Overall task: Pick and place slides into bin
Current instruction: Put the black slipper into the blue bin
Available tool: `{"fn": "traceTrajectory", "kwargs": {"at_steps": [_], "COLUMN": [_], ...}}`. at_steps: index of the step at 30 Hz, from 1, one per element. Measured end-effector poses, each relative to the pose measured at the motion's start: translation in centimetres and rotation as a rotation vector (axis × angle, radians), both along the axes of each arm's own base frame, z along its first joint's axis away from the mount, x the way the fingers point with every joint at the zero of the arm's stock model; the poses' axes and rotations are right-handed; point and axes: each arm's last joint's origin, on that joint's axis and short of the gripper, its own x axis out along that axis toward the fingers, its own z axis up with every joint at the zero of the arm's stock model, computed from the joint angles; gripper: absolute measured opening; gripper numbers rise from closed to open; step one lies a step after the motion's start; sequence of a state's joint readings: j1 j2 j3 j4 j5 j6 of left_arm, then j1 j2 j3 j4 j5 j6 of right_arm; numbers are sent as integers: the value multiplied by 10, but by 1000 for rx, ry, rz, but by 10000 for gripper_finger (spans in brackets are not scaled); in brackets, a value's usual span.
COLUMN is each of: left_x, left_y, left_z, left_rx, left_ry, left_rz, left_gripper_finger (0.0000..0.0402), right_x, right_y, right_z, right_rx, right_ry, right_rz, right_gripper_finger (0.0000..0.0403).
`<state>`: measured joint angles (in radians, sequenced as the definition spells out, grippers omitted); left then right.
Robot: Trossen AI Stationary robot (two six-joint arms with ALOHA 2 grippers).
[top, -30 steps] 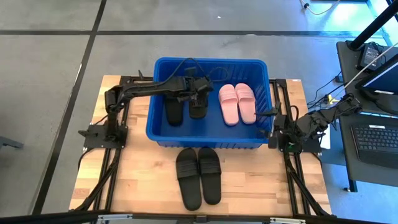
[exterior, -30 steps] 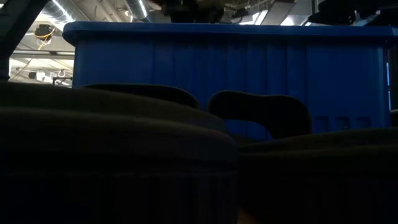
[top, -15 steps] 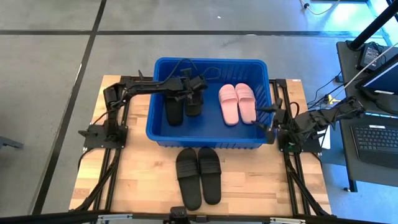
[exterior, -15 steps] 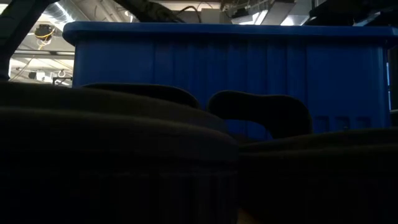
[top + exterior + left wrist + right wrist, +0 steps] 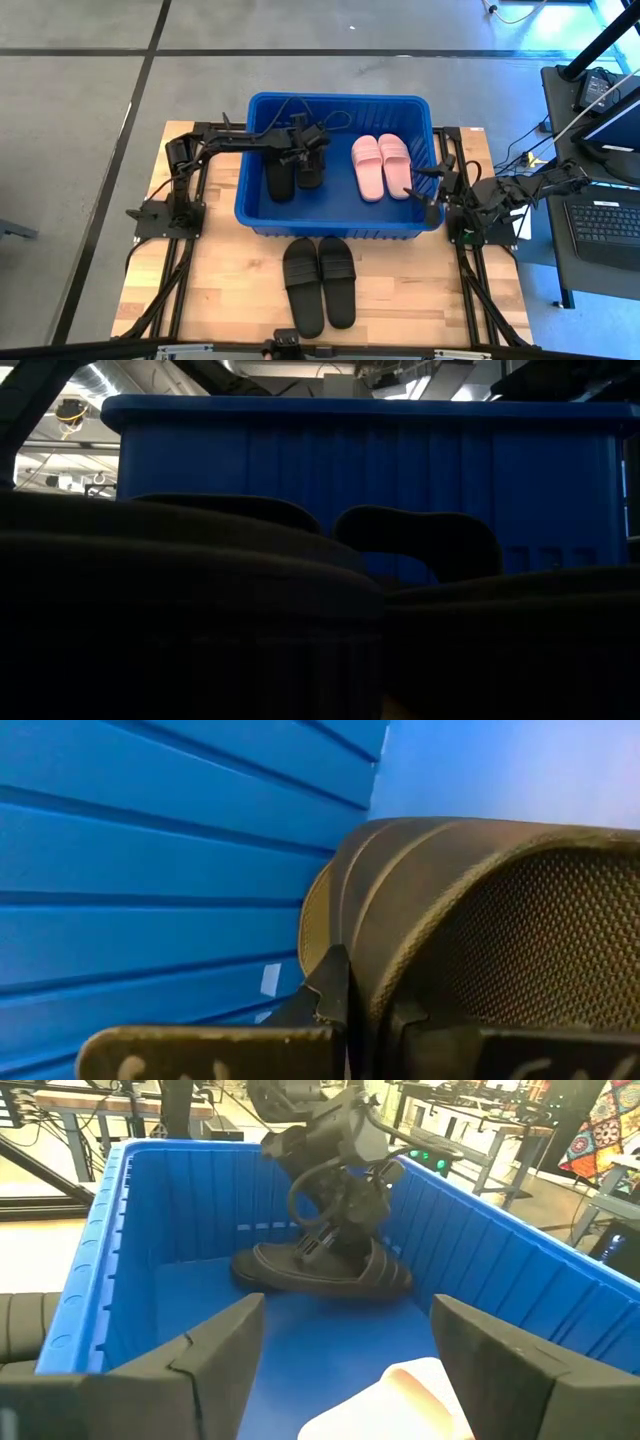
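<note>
Now, down inside the bin:
Left end effector (image 5: pixel 312 158): clamped on a black slide (image 5: pixel 313 170), low in the bin's left half.
Second black slide (image 5: pixel 280 175): flat on the bin floor, just beside the held one.
Pink pair (image 5: pixel 381 165): lying in the bin's right half.
Bin (image 5: pixel 335 104): at the counter's far edge, centred.
Black pair (image 5: pixel 319 283): on the counter (image 5: pixel 230 280), near edge, outside the bin.
Right end effector (image 5: pixel 433 190): fingers apart, at the bin's right rim.

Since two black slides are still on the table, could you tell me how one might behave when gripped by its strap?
The black slides look like light foam, probably easy to lift. The arched strap may flex. Lying flat-soled, they seem unlikely to roll.
</note>
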<state>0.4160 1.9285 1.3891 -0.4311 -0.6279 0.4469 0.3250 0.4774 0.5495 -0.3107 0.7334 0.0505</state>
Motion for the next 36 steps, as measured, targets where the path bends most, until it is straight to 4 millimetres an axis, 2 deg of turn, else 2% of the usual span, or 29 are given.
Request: {"fn": "traceTrajectory", "kwargs": {"at_steps": [13,22,27,36], "left_x": [-2,4,4,6], "left_y": [2,3,2,-1], "left_z": [-15,-37,-38,-41], "left_rx": [-6,-30,-43,-44], "left_ry": [4,46,47,46], "left_rz": [1,-11,-21,-28], "left_gripper_finger": [4,4,6,62], "right_x": [0,0,0,0], "right_y": [-1,-1,-1,-1], "right_z": [0,0,0,0], "right_rx": [-2,5,19,19], "right_ry": [1,-3,-8,-7], "right_rz": [-9,-10,-13,-13], "right_gripper_finger": [284,284,284,284]}}
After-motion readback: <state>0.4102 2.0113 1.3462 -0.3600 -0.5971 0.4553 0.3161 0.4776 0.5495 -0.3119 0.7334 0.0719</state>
